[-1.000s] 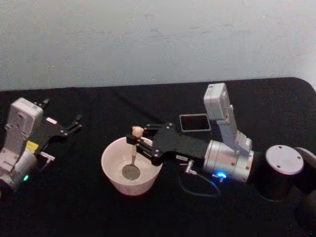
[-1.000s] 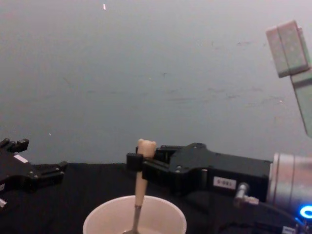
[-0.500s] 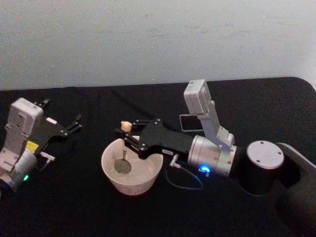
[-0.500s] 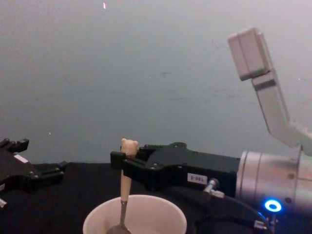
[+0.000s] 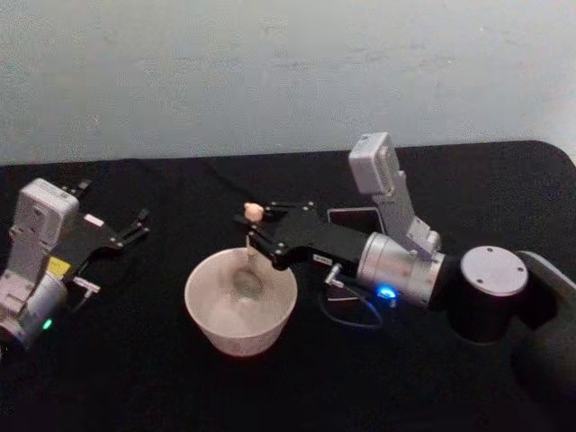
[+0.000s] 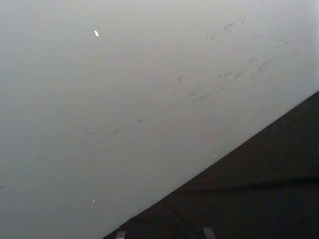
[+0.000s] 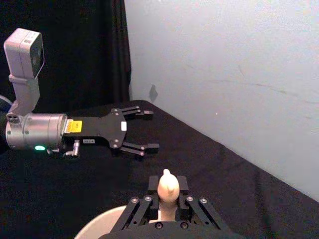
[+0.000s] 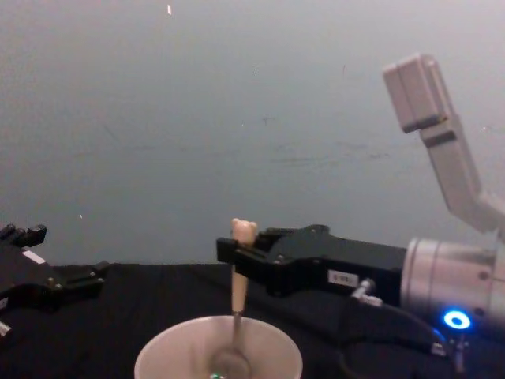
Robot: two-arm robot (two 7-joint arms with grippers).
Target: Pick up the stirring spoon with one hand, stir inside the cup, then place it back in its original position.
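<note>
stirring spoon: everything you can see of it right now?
The stirring spoon is slim: a beige handle topped by a tiny bear head, then a silver metal stem and bowl. It stands nearly upright, bowl down inside the cream cup. The right pincer is shut on the handle just below the head. Whether the bowl touches the cup's floor is unclear. The left pincer is open, well away from it.

1 spoon (image 5: 249,256), 1 cup (image 5: 203,311), 1 sq. holder (image 5: 345,214); x2: left gripper (image 5: 115,201), right gripper (image 5: 256,228).
</note>
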